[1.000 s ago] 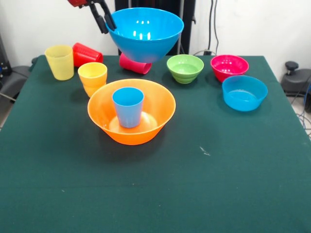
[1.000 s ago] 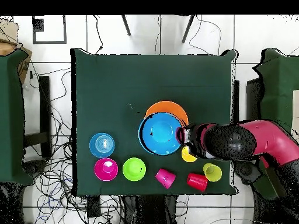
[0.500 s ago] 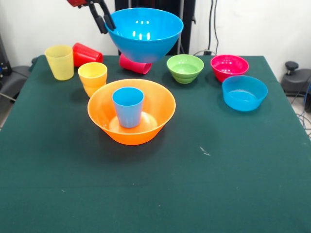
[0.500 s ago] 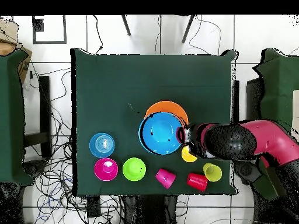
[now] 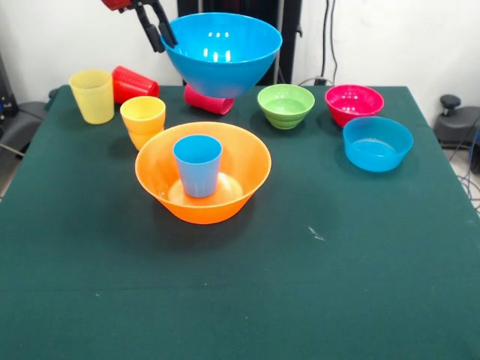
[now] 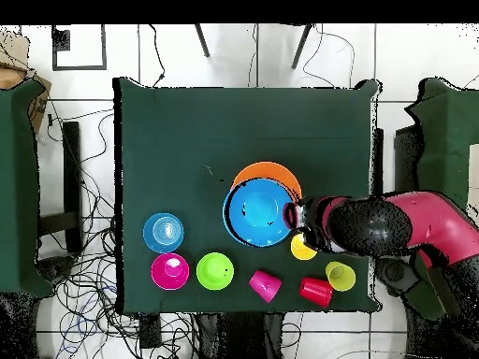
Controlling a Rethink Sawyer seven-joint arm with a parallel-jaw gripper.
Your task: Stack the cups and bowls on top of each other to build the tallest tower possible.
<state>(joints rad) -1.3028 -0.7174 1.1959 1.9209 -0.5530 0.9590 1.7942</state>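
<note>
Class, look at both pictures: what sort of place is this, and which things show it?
Probably a robotics lab: a robot arm works over a green-covered table, with loose cables on the tiled floor.

Noted plain, unpatterned colours throughout: dark green table cloth (image 5: 360,285); large orange bowl (image 5: 240,161) around a light blue cup (image 5: 198,164); large blue bowl (image 5: 222,52), glossy with white glints; small blue bowl (image 5: 377,142); green bowl (image 5: 286,105); magenta bowl (image 5: 354,103); yellow cup (image 5: 92,95); orange cup (image 5: 142,120); red cup (image 5: 134,83); pink cup (image 5: 208,100); black gripper (image 5: 159,30).
</note>
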